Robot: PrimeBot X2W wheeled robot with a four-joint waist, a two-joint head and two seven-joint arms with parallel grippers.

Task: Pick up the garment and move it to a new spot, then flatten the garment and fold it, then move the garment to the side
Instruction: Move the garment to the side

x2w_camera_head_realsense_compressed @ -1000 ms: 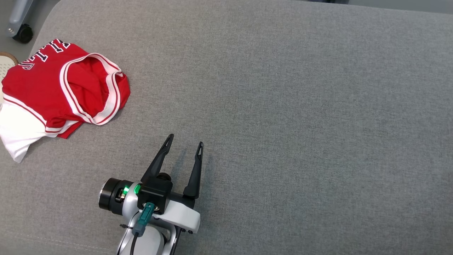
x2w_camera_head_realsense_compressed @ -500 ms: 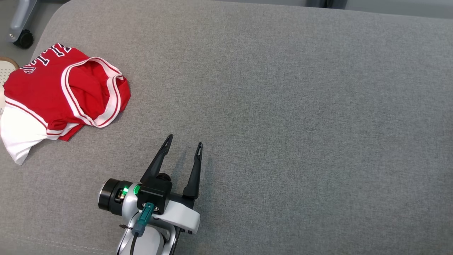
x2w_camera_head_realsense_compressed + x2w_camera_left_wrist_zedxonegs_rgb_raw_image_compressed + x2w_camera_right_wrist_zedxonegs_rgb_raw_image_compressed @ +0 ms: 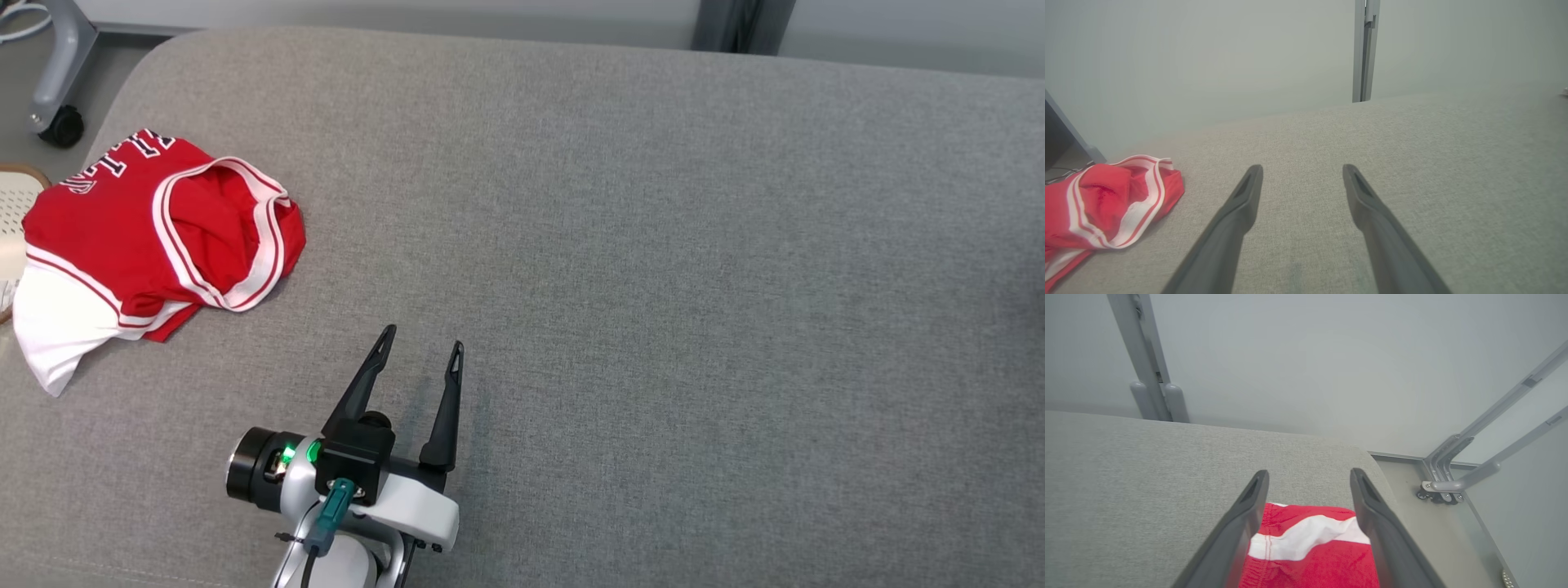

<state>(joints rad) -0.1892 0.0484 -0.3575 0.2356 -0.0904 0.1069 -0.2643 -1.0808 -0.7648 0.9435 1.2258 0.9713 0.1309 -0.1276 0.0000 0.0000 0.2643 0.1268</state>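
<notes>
Red/white jersey, lettering illegible; L hand splayed.

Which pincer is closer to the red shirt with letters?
Left. The left pincer is open, to the right of the shirt, not touching. The right pincer is farther right, above a different red cloth.

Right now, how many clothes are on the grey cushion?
1 for certain: the red-and-white garment near the cushion's far-left corner. Red-and-white cloth ahead of the right end effector may be the same garment or a second.
</notes>
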